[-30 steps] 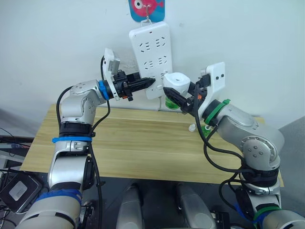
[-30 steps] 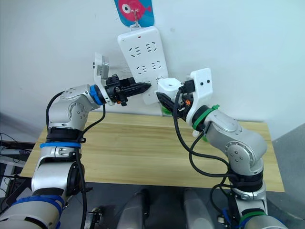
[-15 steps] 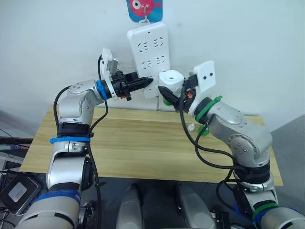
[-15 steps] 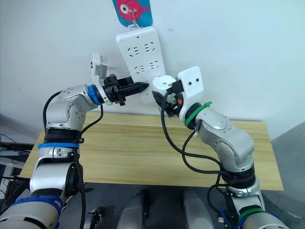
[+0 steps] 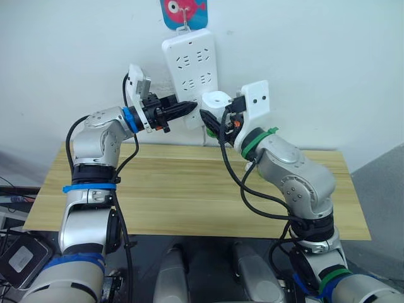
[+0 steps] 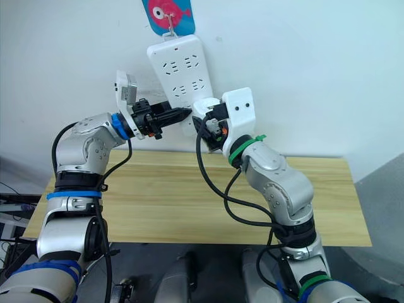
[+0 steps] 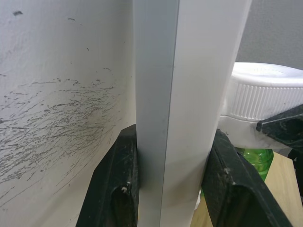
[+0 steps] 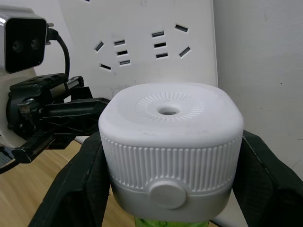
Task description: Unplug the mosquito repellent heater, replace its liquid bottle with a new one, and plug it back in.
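The mosquito repellent heater (image 8: pixel 170 142), white and rounded with a round vent hole on top, sits between the black fingers (image 8: pixel 78 189) of my right gripper (image 5: pixel 213 120), which is shut on it. Its green liquid bottle (image 7: pixel 258 156) hangs below it. I hold the heater up at the lower right corner of the white power strip (image 5: pixel 189 66) on the wall. My left gripper (image 5: pixel 182 108) is shut on the strip's lower left edge, one finger (image 7: pixel 118 189) on each face. The heater's prongs are hidden.
The power strip hangs tilted from a hook on a blue and red fish plaque (image 5: pixel 185 12). Below both arms lies the wooden table (image 5: pixel 183 189), set against the white wall.
My right arm has carried the heater up and to the left, closing the gap to the strip's lower right corner. My left gripper keeps its hold on the strip. The head camera has shifted.
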### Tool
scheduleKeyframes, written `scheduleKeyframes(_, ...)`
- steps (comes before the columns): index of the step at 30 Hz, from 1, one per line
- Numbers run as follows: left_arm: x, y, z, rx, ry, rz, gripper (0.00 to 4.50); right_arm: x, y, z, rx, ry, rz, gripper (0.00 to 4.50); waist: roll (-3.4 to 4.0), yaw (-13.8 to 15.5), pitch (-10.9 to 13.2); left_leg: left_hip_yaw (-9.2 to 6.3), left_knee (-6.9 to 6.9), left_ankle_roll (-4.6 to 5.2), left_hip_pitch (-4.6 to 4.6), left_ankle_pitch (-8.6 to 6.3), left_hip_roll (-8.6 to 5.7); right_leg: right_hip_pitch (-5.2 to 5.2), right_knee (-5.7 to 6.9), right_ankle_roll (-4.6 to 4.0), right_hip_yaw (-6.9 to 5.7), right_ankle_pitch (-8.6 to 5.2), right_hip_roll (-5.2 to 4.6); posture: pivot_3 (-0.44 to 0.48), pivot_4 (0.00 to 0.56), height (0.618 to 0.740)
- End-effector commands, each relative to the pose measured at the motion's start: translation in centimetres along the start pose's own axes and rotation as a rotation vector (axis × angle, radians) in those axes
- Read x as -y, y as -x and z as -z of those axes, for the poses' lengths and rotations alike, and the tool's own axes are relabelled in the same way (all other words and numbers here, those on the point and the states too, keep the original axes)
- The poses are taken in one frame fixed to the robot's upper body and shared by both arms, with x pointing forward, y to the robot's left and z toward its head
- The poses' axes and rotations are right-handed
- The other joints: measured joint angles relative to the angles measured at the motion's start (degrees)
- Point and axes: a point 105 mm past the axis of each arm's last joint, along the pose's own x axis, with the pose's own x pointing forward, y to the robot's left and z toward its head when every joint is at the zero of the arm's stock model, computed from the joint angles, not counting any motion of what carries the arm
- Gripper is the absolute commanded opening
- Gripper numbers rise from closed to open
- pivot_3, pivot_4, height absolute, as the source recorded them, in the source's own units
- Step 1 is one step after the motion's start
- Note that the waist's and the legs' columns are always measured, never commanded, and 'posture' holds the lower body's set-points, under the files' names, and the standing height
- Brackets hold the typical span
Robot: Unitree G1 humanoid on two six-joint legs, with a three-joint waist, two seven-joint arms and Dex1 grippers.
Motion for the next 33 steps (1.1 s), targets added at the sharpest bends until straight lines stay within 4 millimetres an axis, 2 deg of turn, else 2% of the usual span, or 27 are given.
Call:
scheduleKeyframes(1,2.2,-1.3,-1.1,0.039,-0.031,0.125,1.32,-0.1,-0.7,-1.1,0.040,0.067,0.032,3.07,0.00,-0.05,0.00,0.00,0.00,0.02,0.00,0.03,0.00,0.00,0.00,0.03,0.00,0.04,0.01,-0.107,0.259,0.740)
scheduleKeyframes(11,2.1,-1.1,-0.9,0.036,-0.038,0.108,1.32,0.2,0.0,-1.0,0.056,0.081,0.048,3.07,0.00,-0.11,0.00,0.04,-0.02,0.01,0.02,0.09,0.02,-0.01,-0.01,0.07,0.06,0.08,0.02,-0.107,0.254,0.740)
scheduleKeyframes(15,2.0,-1.1,-0.8,0.030,-0.045,0.103,1.32,0.3,0.8,-1.1,0.058,0.081,0.042,4.40,-0.03,0.30,-0.02,0.02,-0.06,0.00,-0.03,0.09,0.00,-0.01,-0.06,0.08,0.03,0.08,0.02,-0.112,0.254,0.740)
scheduleKeyframes(16,2.0,-1.2,-0.8,0.030,-0.046,0.103,1.32,0.3,0.9,-1.2,0.059,0.083,0.044,4.46,-0.03,0.39,-0.02,0.00,-0.09,0.00,-0.08,0.08,0.00,-0.03,-0.15,0.07,0.00,0.08,0.01,-0.112,0.254,0.740)
scheduleKeyframes(18,2.0,-1.2,-0.8,0.030,-0.046,0.102,1.32,0.5,1.2,-1.4,0.063,0.090,0.047,4.46,-0.04,0.55,-0.02,0.01,-0.19,-0.01,-0.11,0.07,-0.04,-0.06,-0.19,-0.18,-0.01,0.23,-0.05,-0.112,0.254,0.740)
scheduleKeyframes(27,1.6,-1.0,-0.7,0.021,-0.048,0.088,1.32,0.8,4.5,-1.6,0.026,0.131,0.010,4.46,-0.04,1.49,-0.02,0.01,-0.50,-0.02,-0.13,0.05,-0.04,-0.12,-0.39,-0.21,-0.07,0.21,-0.07,-0.124,0.262,0.740)
scheduleKeyframes(31,0.5,-0.2,-0.8,0.016,-0.056,0.019,1.32,-0.1,6.5,-2.0,0.035,0.082,-0.115,4.46,-0.04,1.48,-0.02,0.01,-0.46,-0.02,-0.13,0.05,-0.04,-0.11,-0.36,-0.21,-0.07,0.21,-0.07,-0.129,0.266,0.740)
scheduleKeyframes(32,0.2,0.1,-0.8,0.017,-0.058,0.002,1.67,-0.3,6.6,-2.0,0.036,0.071,-0.139,4.49,-0.04,1.38,-0.02,0.02,-0.46,-0.03,-0.13,0.05,-0.05,-0.11,-0.36,-0.21,-0.06,0.21,-0.07,-0.129,0.266,0.740)
scheduleKeyframes(33,0.1,0.4,-0.8,0.019,-0.054,-0.007,2.05,-0.5,6.6,-1.9,0.036,0.065,-0.158,4.31,-0.04,1.23,-0.02,0.03,-0.46,-0.02,-0.12,0.05,-0.04,-0.11,-0.36,-0.21,-0.05,0.21,-0.07,-0.129,0.266,0.740)
